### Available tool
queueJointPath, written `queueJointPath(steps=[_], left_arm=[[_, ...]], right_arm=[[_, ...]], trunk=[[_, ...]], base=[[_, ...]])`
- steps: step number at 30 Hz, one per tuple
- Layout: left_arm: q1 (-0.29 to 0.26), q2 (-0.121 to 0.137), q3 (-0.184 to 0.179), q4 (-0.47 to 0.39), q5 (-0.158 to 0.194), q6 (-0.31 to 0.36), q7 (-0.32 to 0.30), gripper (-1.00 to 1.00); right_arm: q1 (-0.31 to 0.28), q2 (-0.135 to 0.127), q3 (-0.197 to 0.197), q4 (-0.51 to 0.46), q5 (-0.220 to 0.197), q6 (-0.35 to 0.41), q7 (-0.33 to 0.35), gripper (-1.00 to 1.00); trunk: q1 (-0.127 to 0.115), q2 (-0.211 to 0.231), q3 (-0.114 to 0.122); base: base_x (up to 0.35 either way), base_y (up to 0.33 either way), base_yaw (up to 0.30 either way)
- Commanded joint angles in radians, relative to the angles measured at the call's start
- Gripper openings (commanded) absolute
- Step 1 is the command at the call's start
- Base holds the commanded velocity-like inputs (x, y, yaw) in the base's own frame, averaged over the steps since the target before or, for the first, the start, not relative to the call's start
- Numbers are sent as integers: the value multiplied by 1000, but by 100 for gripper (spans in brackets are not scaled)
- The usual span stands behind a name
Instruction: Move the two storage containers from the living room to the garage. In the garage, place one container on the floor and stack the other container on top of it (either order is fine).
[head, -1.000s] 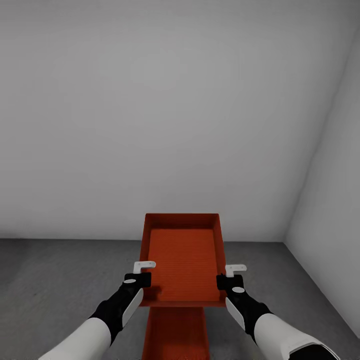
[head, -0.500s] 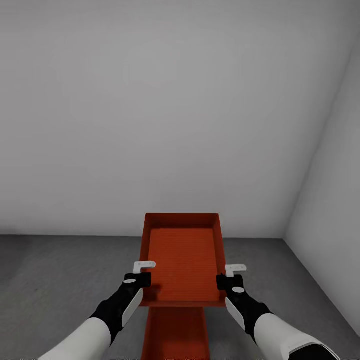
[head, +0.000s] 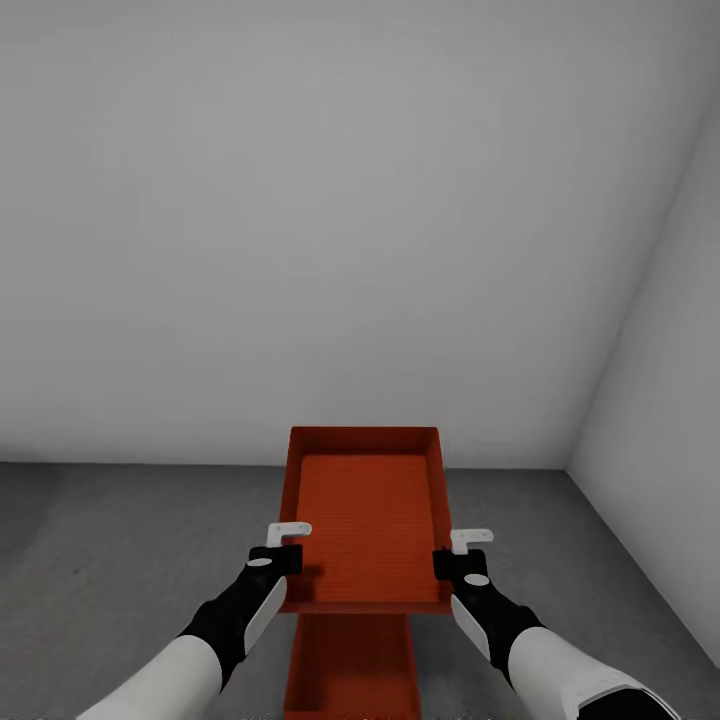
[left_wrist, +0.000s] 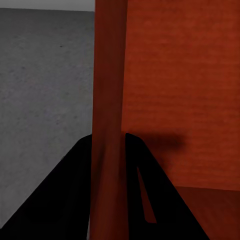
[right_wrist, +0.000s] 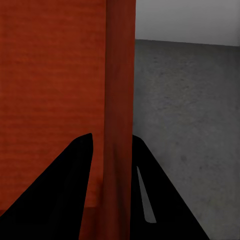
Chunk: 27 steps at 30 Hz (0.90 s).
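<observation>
The robot holds an orange-red container (head: 365, 515) up in the air in front of it, with one arm on each side. The left gripper (head: 285, 548) is clamped on the container's left wall, near the end closest to the robot. The right gripper (head: 455, 553) is clamped on the right wall, near the same end. In the left wrist view, two black fingers (left_wrist: 75, 170) sit on either side of the thin orange wall (left_wrist: 109, 100) and touch it. The right wrist view shows the same thing: black fingers (right_wrist: 75, 170) squeeze the wall (right_wrist: 120, 100) from both sides.

The container is flat and level, and it has nothing inside.

A second orange-red container (head: 350, 665) is lower down, right under the near end of the first one. It seems to rest on the dark grey floor (head: 120, 550), but most of it is hidden, so it is hard to be sure. The two containers are lined up the same way and do not look like they touch.

Pale grey walls (head: 300, 220) stand behind and to the right, meeting in a corner.
</observation>
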Motion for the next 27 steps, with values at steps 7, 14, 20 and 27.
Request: queueJointPath(steps=[7,14,20,27], left_arm=[[-1,0,12,-34,35,-57,31,-100],[-1,0,12,-34,35,-57,31,-100],[-1,0,12,-34,35,-57,31,-100],[-1,0,12,-33,35,-57,31,-100]], right_arm=[[0,13,-20,2,-14,-6,-1,-100],[0,12,-20,2,-14,-6,-1,-100],[0,12,-20,2,-14,-7,-1,-100],[0,12,-20,2,-14,-7,-1,-100]], trunk=[[0,-1,-13],[0,-1,-24],[0,-1,-34],[0,-1,-46]], base=[[0,0,0],[0,0,0],[0,0,0],[0,0,0]])
